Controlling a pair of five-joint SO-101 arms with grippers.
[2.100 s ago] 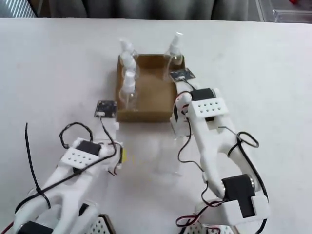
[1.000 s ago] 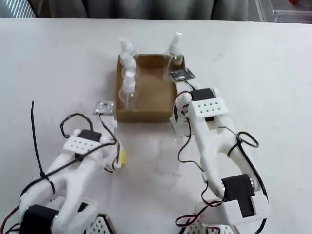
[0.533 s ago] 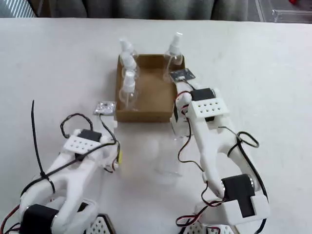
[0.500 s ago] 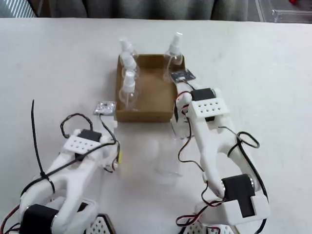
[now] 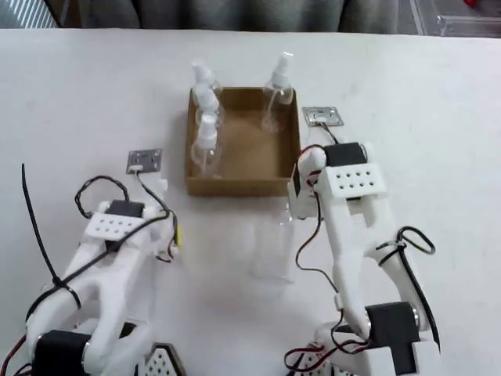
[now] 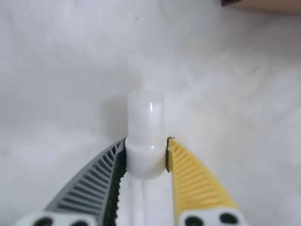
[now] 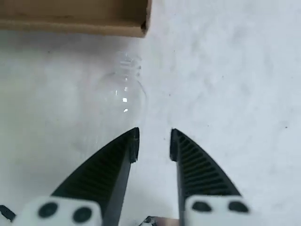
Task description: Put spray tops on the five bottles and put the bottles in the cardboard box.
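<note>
Status: four of the five units appear complete. Three capped bottles (image 5: pixel 206 106) stand in a row along one side wall of the cardboard box (image 5: pixel 235 186). A fourth capped bottle (image 5: pixel 277 88) stands at the far corner on the opposite side. Outstanding: the fifth bottle (image 5: pixel 270 249), clear and with no top fitted, lies on its side on the tabletop (image 5: pixel 407 94) just in front of the box, between the two arms. The left gripper (image 6: pixel 146 143) has its jaws closed on a white spray top (image 6: pixel 146 120), held over the tabletop to the left of that bottle and apart from it. The right gripper (image 7: pixel 154 136) has its jaws open and empty, near the bottle but not around it. Judged remaining: fit the top, then box the bottle. Limitations: the uncapped bottle is nearly transparent, so its outline and neck are hard to make out. The top's lower part is hidden between the jaws. Whether the rearmost bottle's base sits inside the box cannot be confirmed.
</note>
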